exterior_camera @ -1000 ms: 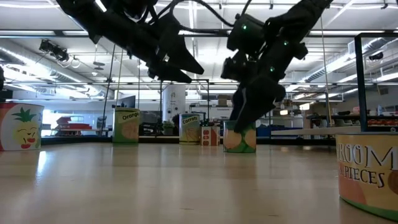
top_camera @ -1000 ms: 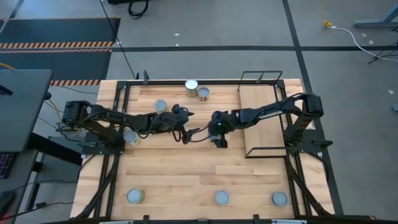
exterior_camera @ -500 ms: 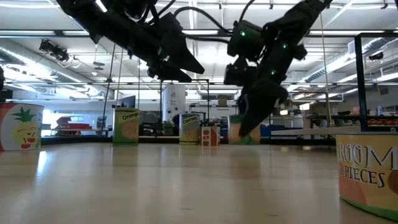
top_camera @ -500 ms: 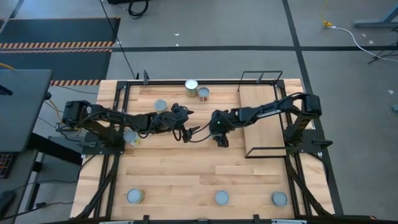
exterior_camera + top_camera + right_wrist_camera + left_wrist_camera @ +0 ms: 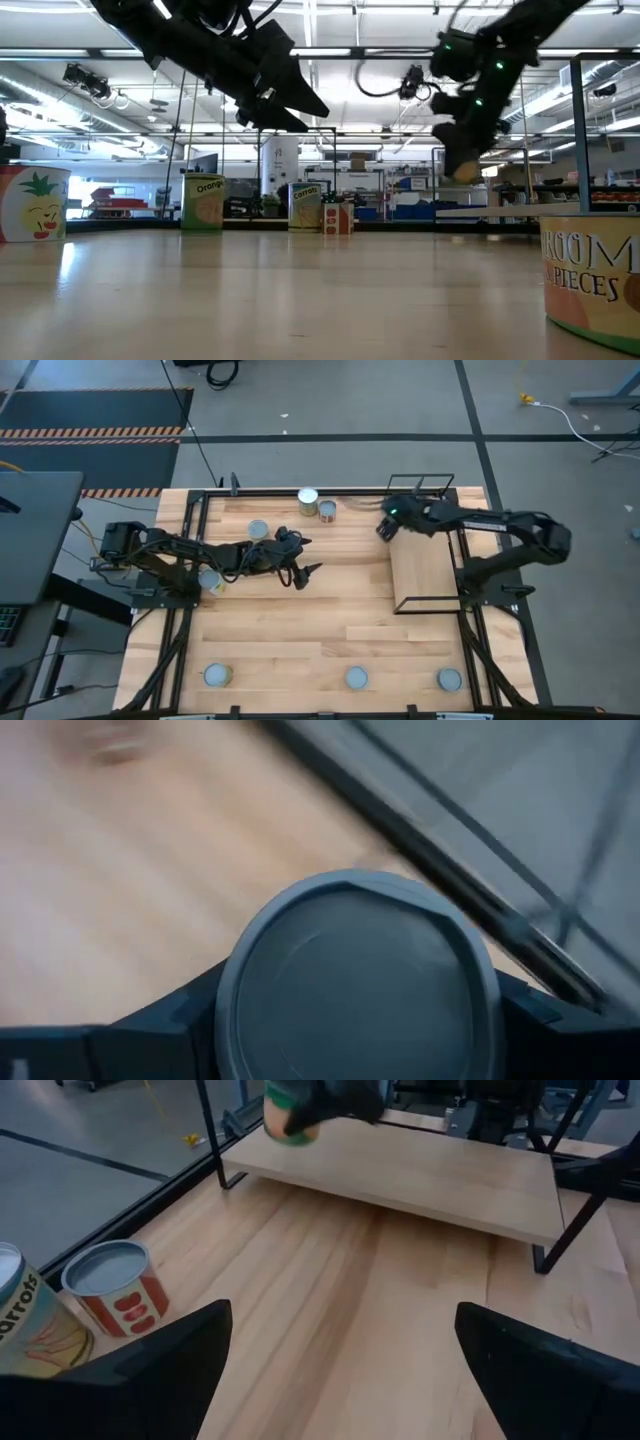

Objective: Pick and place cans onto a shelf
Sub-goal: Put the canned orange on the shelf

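R hand (image 5: 385, 528) grips a can (image 5: 355, 982) w/ grey lid, held in air at far-left corner of shelf (image 5: 428, 560). L hand (image 5: 303, 572) hovers mid-surface (image 5: 300, 630), fingers spread wide, nothing in it. Two cans (image 5: 317, 504) stand near the far edge.

We see even, bright overhead light in the high view, with soft shadows under both arms. In the low view ceiling strip lights (image 5: 330, 55) glare and the arms read as silhouettes. The right wrist view is motion-blurred; its can (image 5: 355, 985) looks fairly sharp.
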